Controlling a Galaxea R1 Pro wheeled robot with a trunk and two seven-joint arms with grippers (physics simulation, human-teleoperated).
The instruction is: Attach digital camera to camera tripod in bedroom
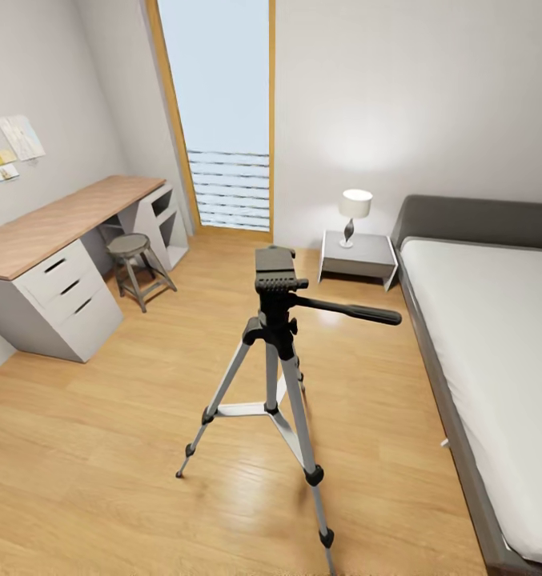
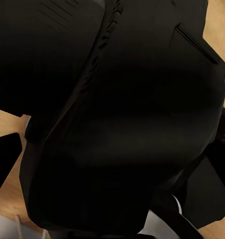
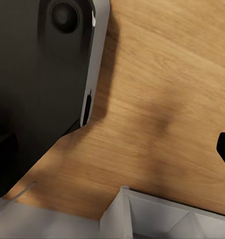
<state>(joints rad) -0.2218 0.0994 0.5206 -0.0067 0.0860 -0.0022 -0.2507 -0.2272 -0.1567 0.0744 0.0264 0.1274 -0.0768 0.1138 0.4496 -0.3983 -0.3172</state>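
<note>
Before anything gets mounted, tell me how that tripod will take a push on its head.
The camera tripod probably tips easily: it stands tall on thin silver legs with its dark head high. Its feet may slide on the smooth wood floor. The long pan handle would likely lever it sideways if bumped.

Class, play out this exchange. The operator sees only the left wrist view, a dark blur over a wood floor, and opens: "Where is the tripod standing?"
Observer: In the head view the tripod stands upright on the floor, mid-room, ahead of the robot.
Operator: Is anything on top of it?
Observer: No, its mounting plate is bare.
Operator: Which way does the handle point?
Observer: The pan handle points toward the bed.
</note>
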